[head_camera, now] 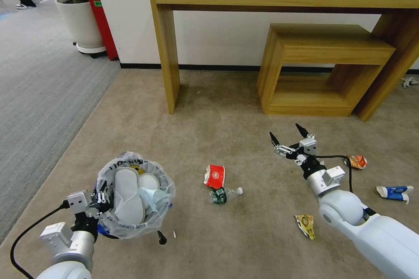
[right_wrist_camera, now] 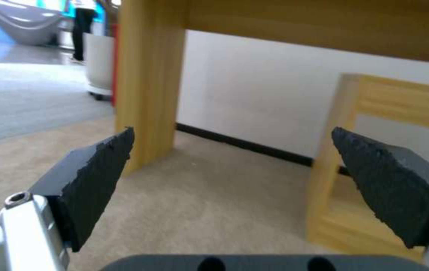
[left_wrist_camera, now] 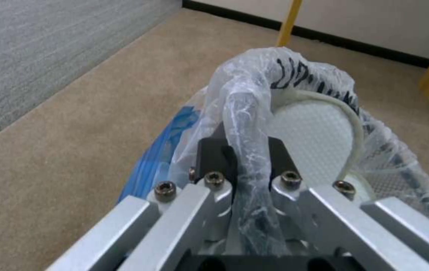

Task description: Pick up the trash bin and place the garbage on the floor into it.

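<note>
A: Head view first. The left end effector [head_camera: 101,200] pinches the left rim of the trash bin [head_camera: 135,196], which sits at the carpet's near left, not far from the seam with the grey striped carpet [head_camera: 39,96]. The right end effector [head_camera: 288,139] hangs spread and empty over the floor [head_camera: 218,113], in front of the low wooden shelf [head_camera: 323,69].

B: So what does the next pickup call for?

A: I'd judge the red packet [head_camera: 214,176] and the small bottle [head_camera: 224,195], touching each other mid-carpet, are the nearest targets. The right arm should come down on just one of them, and the bin should be held level so nothing tips out.

B: And the bin's look?

A: Small, round, lined with a crinkled clear bag with black lettering. Two white slippers [head_camera: 128,196] and a pale blue tissue [head_camera: 152,196] already lie inside. An orange wrapper [head_camera: 358,161], a blue-white carton [head_camera: 395,192] and a yellow wrapper [head_camera: 305,225] remain toward the right.

B: Left wrist view?

A: The black fingers [left_wrist_camera: 214,158] are clamped on the bag-wrapped rim [left_wrist_camera: 244,113]; the slipper's dimpled sole [left_wrist_camera: 314,139] sits just behind, a blue wall below.

B: Right wrist view?

A: Both pads [right_wrist_camera: 96,177] stand wide apart with nothing between, facing the tall table's leg [right_wrist_camera: 146,90].
</note>
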`<state>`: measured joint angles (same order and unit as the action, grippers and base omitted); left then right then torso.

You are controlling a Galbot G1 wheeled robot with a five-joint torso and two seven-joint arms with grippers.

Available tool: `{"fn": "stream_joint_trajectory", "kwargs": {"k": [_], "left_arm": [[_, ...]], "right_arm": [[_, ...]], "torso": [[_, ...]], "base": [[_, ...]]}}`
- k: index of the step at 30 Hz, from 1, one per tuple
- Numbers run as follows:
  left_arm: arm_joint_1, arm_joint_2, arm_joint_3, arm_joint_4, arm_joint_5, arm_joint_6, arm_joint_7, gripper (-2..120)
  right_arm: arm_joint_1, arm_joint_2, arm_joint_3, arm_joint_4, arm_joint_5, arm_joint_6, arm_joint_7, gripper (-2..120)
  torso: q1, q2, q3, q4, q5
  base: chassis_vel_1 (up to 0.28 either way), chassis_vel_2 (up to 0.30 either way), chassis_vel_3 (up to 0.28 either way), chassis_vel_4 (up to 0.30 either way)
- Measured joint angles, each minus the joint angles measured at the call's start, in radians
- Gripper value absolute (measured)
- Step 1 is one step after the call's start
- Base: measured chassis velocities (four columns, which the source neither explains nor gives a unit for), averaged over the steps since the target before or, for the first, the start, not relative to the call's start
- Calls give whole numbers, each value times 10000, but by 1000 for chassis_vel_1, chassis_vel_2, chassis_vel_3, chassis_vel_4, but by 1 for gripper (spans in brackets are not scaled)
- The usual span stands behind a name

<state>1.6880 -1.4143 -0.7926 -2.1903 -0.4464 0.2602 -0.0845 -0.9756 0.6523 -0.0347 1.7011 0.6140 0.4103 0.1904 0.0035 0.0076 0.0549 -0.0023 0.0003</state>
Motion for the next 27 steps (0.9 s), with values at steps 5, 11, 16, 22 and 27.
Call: {"fn": "stream_joint_trajectory", "kwargs": {"k": [5, 11, 16, 22, 27], "left_arm": [[-12, -10, -11, 52, 1, -50, -9, 3], [-150, -64, -23, 131, 0, -110, -46, 3], [-503, -100, 250, 432, 2, -118, -63, 3], [-697, -217, 437, 654, 45, -131, -43, 3], [-946, -271, 644, 840, 60, -133, -43, 3]], "right_arm": [[281, -447, -512, 102, 34, -202, -645, 100], [1543, -1866, -2443, -633, 1204, 852, -4114, 100], [1612, -2440, -2807, -1760, 968, 1616, -5737, 100], [1590, -2297, -3023, -2949, -23, 1989, -6202, 100], [1779, -1751, -3436, -4119, -648, 2128, -6442, 100]], "torso": [[-1, 0, -2, 0, -2], [-1, 0, -2, 2, -2], [-2, 0, -2, -7, -2], [-2, 0, -3, -2, -1], [-3, 0, -2, -5, -3]], "base": [[-8, 21, 11, -19], [0, 0, 0, 0], [0, 0, 0, 0], [0, 0, 0, 0], [0, 0, 0, 0]]}}
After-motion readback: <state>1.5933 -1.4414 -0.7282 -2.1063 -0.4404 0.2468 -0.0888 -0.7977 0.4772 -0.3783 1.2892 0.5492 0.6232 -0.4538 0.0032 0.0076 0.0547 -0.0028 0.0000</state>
